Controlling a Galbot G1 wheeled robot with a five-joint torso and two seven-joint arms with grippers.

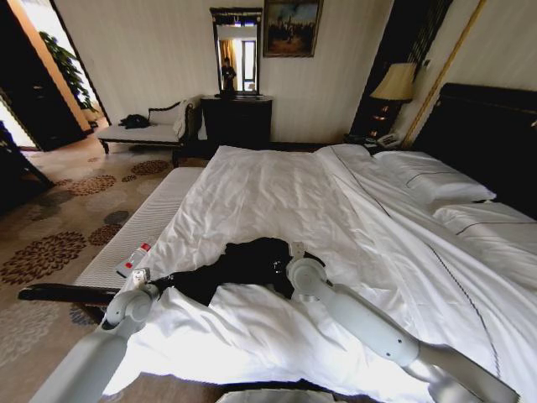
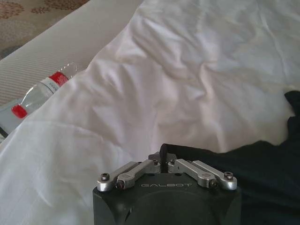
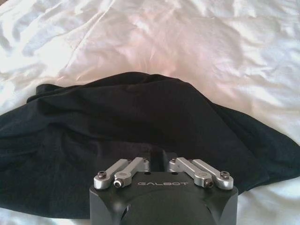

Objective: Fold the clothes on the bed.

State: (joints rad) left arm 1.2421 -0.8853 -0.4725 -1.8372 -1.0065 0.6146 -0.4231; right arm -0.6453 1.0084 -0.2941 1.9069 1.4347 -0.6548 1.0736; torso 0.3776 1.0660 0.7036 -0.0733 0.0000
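The clothes [image 1: 243,262] are one black garment lying bunched on the white duvet of the bed [image 1: 277,193], near its foot. My left gripper [image 1: 144,280] is at the garment's left end; in the left wrist view this gripper [image 2: 163,157] is shut on a thin edge of the black fabric [image 2: 262,173]. My right gripper [image 1: 295,252] rests at the garment's right side. The right wrist view shows that gripper [image 3: 157,161] closing with its tips pressed into the dark cloth [image 3: 140,117], which spreads wide ahead of it. No lettering shows on the fabric.
A clear plastic bottle with a red label [image 1: 134,259] [image 2: 40,91] lies on the white-cushioned bench [image 1: 143,222] along the bed's left side. Pillows [image 1: 428,180] and a dark headboard [image 1: 495,134] are at the right. Patterned carpet [image 1: 50,227] lies to the left.
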